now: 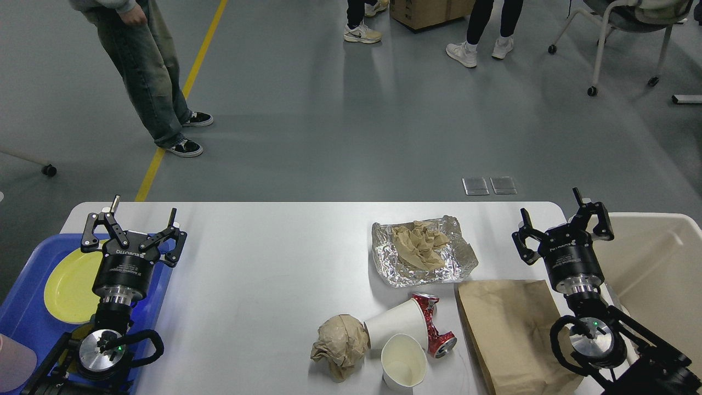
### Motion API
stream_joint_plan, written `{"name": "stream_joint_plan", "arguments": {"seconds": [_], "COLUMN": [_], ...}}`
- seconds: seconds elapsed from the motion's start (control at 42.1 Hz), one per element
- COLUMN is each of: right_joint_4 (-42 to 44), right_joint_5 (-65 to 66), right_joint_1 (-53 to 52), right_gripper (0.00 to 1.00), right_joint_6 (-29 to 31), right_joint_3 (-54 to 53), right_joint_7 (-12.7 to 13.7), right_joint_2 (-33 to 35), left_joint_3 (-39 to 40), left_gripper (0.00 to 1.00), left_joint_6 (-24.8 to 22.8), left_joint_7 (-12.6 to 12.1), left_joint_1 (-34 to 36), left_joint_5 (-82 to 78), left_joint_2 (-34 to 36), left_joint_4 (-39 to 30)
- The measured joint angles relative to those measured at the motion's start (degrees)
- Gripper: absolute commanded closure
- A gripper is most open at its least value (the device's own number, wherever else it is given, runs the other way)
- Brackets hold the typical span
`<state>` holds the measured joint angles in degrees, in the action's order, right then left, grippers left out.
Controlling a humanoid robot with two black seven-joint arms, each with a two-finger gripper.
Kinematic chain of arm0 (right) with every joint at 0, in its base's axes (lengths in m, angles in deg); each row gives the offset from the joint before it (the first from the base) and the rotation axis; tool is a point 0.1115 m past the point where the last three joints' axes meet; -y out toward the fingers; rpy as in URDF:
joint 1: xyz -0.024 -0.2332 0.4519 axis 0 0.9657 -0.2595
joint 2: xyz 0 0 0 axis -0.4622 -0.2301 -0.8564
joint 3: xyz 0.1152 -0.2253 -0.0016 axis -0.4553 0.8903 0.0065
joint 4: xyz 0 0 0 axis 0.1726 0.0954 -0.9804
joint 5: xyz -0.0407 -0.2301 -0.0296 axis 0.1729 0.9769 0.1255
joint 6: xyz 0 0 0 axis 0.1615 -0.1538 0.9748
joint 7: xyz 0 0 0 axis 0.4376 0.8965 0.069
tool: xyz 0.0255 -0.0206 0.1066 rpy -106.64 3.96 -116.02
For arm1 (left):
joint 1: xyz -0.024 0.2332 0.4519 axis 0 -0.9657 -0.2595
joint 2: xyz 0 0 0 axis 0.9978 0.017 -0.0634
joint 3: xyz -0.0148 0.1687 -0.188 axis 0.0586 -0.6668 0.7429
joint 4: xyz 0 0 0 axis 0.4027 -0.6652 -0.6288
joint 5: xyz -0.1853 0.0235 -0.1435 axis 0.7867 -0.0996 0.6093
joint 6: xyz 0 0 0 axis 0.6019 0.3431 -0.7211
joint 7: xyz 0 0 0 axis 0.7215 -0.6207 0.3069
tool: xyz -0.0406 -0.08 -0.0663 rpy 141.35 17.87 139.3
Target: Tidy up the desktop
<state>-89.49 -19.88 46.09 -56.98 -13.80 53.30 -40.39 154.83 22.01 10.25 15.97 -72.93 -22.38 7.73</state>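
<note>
Litter [422,249] heaped right of centre on bench [263,263], nearer right hand [562,222]; left hand [131,225] well apart; both spread, empty.

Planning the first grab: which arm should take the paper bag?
Right. The right gripper hovers open just past the paper bag's far edge, with the cream bin beside it. The left gripper is over the blue tray, across the desktop.
</note>
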Motion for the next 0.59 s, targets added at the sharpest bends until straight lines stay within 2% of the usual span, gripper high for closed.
{"name": "stream_joint_plan", "arguments": {"seconds": [0.214,0.594], "right_joint_4": [0.00,0.00], "right_joint_5": [0.00,0.00], "right_joint_1": [-0.03,-0.03], "right_gripper": [0.00,0.00], "right_joint_6": [0.00,0.01], "right_joint_3": [0.00,0.00], "right_joint_7": [0.00,0.01], "right_joint_2": [0.01,0.02], "left_joint_3": [0.02,-0.05], "left_gripper": [0.04,0.04], "left_joint_6": [-1.69,-1.93], "left_joint_7": [-2.77,-2.80], "left_joint_1": [0.16,0.19], "left_joint_5": [1.29,1.93], "left_joint_2": [0.12,-0.05], "left_joint_4": [1.01,1.27]}}
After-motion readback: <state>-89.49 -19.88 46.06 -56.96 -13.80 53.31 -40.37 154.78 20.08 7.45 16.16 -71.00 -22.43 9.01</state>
